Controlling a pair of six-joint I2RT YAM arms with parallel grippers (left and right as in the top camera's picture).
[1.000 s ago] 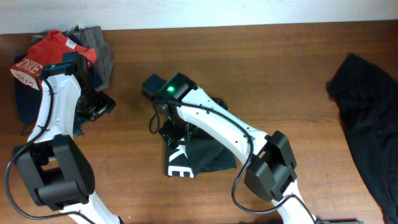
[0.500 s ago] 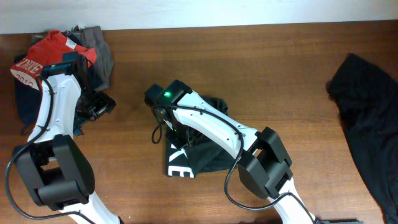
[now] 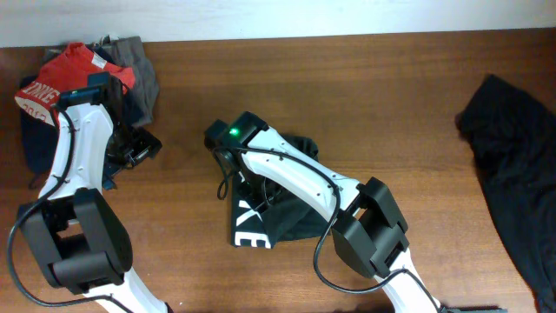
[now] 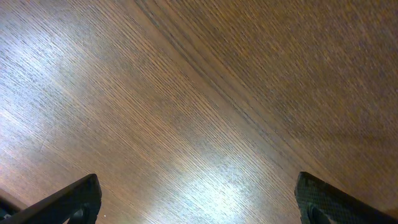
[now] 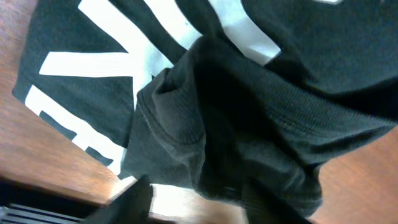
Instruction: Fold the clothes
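T-shirt (image 5: 186,74) fabric bunches below right pincer (image 5: 199,200) fingers (image 5: 127,199).

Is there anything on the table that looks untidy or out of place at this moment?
Yes. The black T-shirt in the middle does not lie flat: a thick bunch of fabric is heaped over its white lettering. A second black garment lies crumpled at the right edge of the table.

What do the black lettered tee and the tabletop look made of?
Black tee: soft knit, likely cotton-type jersey, matte; fine ribbing and limp folds show.
White lettering: flat print, presumably.
Tabletop: wood or wood-look veneer, semi-gloss; straight grain with bright glare patches.
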